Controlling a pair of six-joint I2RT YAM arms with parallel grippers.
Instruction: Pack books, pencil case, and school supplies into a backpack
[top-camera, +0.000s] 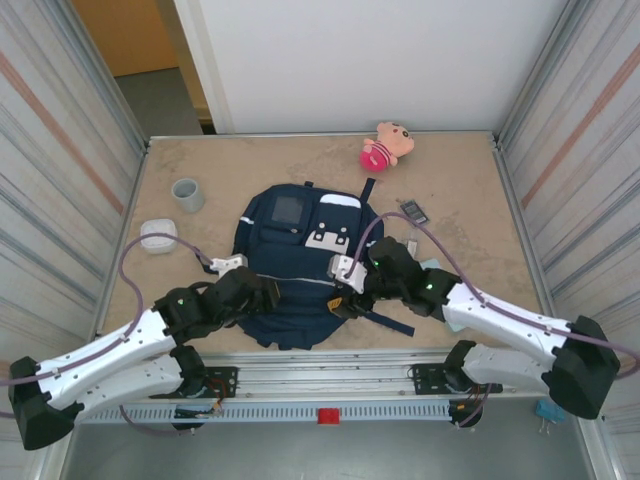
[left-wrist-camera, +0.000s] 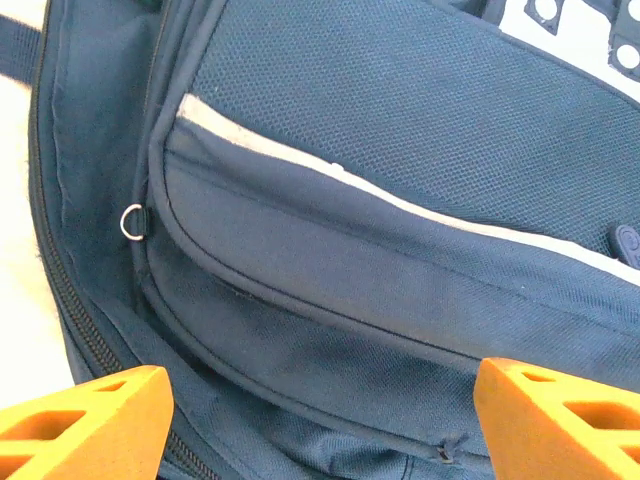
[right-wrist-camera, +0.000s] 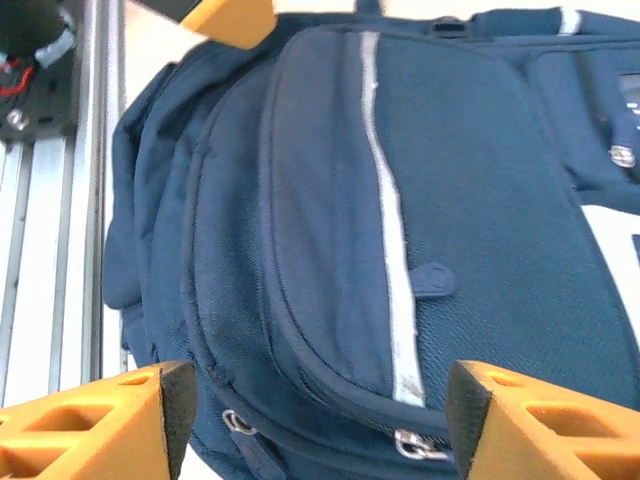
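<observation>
The navy backpack (top-camera: 295, 245) lies flat mid-table, its zips closed as far as I can see. My left gripper (top-camera: 268, 296) hovers over its lower left part, open; in the left wrist view the gripper (left-wrist-camera: 320, 430) has only backpack fabric (left-wrist-camera: 400, 150) beneath it. My right gripper (top-camera: 345, 290) is open over the lower right part; in the right wrist view the gripper (right-wrist-camera: 315, 420) straddles a front-pocket zip pull (right-wrist-camera: 410, 443). A dark gadget (top-camera: 413, 211) and a slim silvery piece (top-camera: 411, 245) lie right of the pack. A pale teal pencil case (top-camera: 430, 264) peeks from under the right arm. The books are out of view.
A pink-and-tan plush toy (top-camera: 386, 145) sits at the back. A grey cup (top-camera: 187, 194) and a white rounded box (top-camera: 158, 236) stand left of the pack. Corrugated walls close in both sides, and a metal rail (top-camera: 330, 385) runs along the near edge.
</observation>
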